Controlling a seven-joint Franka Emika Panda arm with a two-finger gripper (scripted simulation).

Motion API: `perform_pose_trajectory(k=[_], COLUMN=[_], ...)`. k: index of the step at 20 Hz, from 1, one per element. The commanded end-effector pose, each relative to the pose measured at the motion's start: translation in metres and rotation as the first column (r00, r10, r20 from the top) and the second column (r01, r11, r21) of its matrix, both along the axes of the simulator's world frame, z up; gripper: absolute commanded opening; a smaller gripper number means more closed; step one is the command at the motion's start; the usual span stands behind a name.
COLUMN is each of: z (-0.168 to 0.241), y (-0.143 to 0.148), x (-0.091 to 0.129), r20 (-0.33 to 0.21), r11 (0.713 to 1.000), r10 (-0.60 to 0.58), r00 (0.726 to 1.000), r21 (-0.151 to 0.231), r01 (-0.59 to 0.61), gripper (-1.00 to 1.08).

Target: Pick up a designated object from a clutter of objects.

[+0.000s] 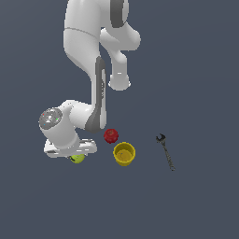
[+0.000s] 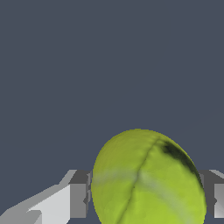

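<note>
Already lowered over the tennis ball at the exterior view's left of the red fruit and yellow cup; fingers straddled it on either side, seemingly touching, full closure unclear, wrench well apart.

My hand covers most of the tennis ball in the exterior view; wrist view crops its lower part and my fingers. Wrench detail too small.
</note>
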State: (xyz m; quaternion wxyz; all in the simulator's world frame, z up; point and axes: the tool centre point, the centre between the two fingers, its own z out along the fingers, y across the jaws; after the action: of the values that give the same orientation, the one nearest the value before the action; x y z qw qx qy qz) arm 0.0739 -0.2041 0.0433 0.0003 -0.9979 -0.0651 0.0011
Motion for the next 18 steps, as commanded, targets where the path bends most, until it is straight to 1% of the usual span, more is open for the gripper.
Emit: perform_pose_trajectory(k=[1, 9, 18], z=[0.005, 0.038, 0.107], y=[0.002, 0.014, 0.040], x=[-0.001, -0.014, -0.040], r20=[0.002, 0.002, 0.002], r11=[1.000, 1.000, 1.000], r10=[0.000, 0.000, 0.000], r00=[1.000, 1.000, 1.000], r21=[-0.001, -0.001, -0.001], r01=[0.000, 0.000, 0.000], gripper=[-1.00, -1.00, -1.00])
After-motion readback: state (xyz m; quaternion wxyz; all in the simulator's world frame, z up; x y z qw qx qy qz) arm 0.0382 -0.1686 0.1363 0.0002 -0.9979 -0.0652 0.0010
